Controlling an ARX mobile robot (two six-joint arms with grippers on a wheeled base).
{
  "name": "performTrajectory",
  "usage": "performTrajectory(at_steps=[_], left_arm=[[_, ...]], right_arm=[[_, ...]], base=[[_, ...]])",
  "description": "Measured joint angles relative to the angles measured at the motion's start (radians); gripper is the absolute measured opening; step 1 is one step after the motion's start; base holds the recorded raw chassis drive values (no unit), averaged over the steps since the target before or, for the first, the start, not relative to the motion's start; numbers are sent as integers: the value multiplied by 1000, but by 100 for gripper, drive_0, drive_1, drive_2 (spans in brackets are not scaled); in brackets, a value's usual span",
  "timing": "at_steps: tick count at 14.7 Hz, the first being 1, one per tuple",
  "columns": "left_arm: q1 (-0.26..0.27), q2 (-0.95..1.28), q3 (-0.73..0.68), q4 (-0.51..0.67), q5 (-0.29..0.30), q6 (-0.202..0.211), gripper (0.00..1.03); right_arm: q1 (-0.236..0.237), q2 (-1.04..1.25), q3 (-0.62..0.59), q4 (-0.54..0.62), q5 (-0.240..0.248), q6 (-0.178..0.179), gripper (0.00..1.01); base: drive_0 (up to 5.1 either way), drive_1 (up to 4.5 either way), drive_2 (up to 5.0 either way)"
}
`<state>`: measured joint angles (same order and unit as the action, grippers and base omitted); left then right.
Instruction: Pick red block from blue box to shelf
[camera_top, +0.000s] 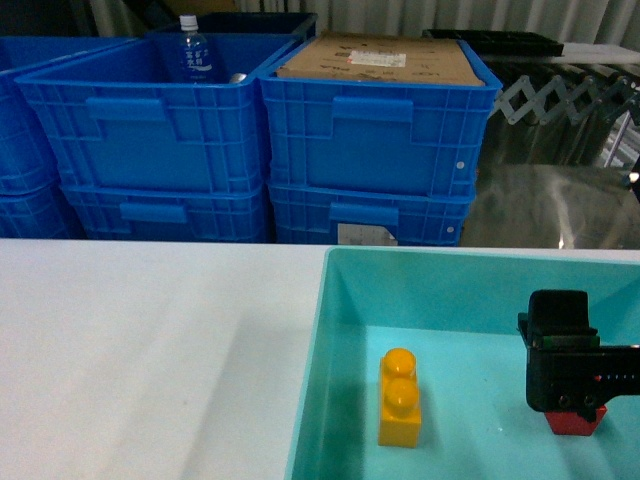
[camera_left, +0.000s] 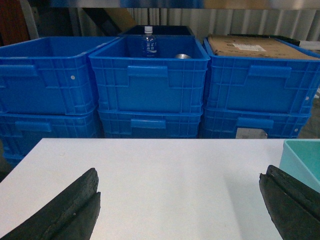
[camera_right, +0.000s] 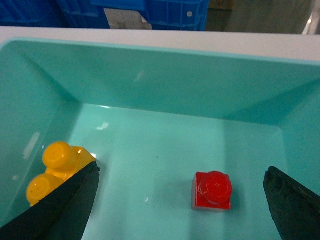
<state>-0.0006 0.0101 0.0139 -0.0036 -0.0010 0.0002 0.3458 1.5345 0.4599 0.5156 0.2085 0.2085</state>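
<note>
Stacked blue crates (camera_top: 270, 140) behind white table (camera_top: 140, 350)

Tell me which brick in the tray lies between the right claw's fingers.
The red block, the single-stud one; the yellow two-stud brick sits off at the left finger, nearer the blue box's wall.

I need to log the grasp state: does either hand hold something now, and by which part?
Nothing is held. The right hand is open above the small red plastic brick; the left hand is open over the white table.

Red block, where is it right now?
The red block sits on the floor of the blue box, right of the yellow brick and between the open right gripper's fingers. In the head view that gripper mostly hides it.
</note>
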Motion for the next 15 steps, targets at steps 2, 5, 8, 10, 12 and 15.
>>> performTrajectory(at_steps=[2,5,8,10,12,15], left_arm=[[0,0,0,0,0,0,98],[0,0,0,0,0,0,98],[0,0,0,0,0,0,98],[0,0,0,0,1,0,98],[0,0,0,0,0,0,98],[0,0,0,0,1,0,98]], right_arm=[[2,39,-8,38,15,14,98],[9,103,-9,84,42,40,98],[9,138,-9,115,67,72,98],[8,176,-9,142,88,89,98],[8,195,-15,199,106,85,98],[-12,246,-40,289,114,77,98]], base=[[0,0,0],[0,0,0],[0,0,0],[0,0,0],[0,0,0],[0,0,0]])
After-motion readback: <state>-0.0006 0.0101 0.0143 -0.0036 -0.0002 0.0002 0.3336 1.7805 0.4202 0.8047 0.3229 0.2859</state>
